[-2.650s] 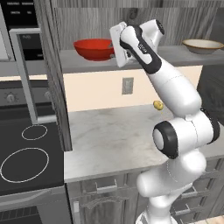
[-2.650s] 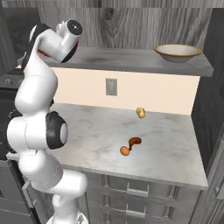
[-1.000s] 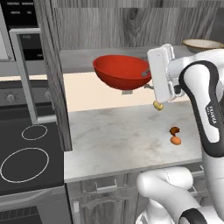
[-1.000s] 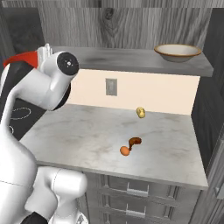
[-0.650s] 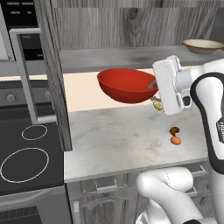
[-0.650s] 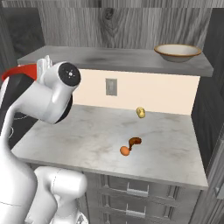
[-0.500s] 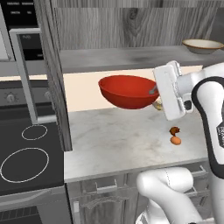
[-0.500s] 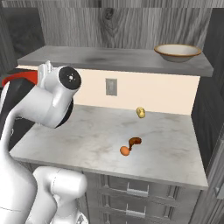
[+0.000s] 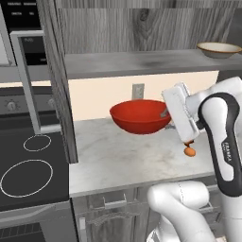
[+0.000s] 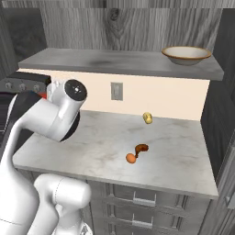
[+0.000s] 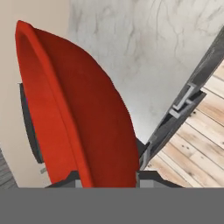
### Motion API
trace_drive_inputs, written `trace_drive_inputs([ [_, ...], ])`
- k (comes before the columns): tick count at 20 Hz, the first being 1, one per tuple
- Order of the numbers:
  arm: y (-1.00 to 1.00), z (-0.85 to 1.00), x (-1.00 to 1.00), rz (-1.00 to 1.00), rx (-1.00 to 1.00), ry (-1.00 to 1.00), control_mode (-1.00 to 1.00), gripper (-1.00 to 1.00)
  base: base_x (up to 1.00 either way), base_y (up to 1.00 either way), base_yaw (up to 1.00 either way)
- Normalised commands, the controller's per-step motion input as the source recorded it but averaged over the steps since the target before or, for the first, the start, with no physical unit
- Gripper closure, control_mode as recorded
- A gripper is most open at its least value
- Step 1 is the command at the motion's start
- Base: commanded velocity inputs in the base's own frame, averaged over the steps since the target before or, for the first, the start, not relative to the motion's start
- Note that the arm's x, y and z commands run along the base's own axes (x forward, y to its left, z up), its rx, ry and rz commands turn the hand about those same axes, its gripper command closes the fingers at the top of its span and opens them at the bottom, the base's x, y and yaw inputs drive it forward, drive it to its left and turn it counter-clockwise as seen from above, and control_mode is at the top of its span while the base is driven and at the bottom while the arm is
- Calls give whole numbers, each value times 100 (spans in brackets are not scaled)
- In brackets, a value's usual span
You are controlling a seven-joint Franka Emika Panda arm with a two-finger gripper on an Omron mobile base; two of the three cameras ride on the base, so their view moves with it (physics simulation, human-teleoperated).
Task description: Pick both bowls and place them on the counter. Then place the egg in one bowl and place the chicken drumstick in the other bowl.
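- a rendered kitchen: a pale grey-white marbled worktop [image 9: 118, 156] over dark grey drawer fronts, a grey wood-grain shelf [image 9: 132, 62] above it, and a black stovetop with white rings [image 9: 28, 165] to the left.
- the end effector [image 9: 166, 112] pinches the rim of the glossy plain red bowl [image 9: 139, 116]; in the hand view the red wall [image 11: 83, 127] runs up between the dark finger tips.
- the red bowl hangs roughly level, low over the back of the worktop and near the wall outlet [image 9: 137, 90]; whether its base touches the slab cannot be told.
- the beige bowl with a brownish rim [image 10: 186, 54] sits on the shelf at its right end, not yet fetched.
- the small smooth orange-tan egg [image 10: 131, 158] and the darker reddish-brown chicken drumstick [image 10: 141, 148] lie just beside each other on the worktop; a small yellowish item [image 10: 148, 117] rests near the back wall.
- to do this step well, i judge: lower the bowl flat until its base seats, keep it apart from the egg and drumstick, then spread the fingers and lift straight off the rim so it does not tip.
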Motion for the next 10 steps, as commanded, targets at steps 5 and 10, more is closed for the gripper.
trace_drive_inputs([
  [5,-6,-44,37,0,-1,0,-100,100,0,0,0],
  [10,-7,-45,47,0,0,-2,-100,100,0,0,0],
])
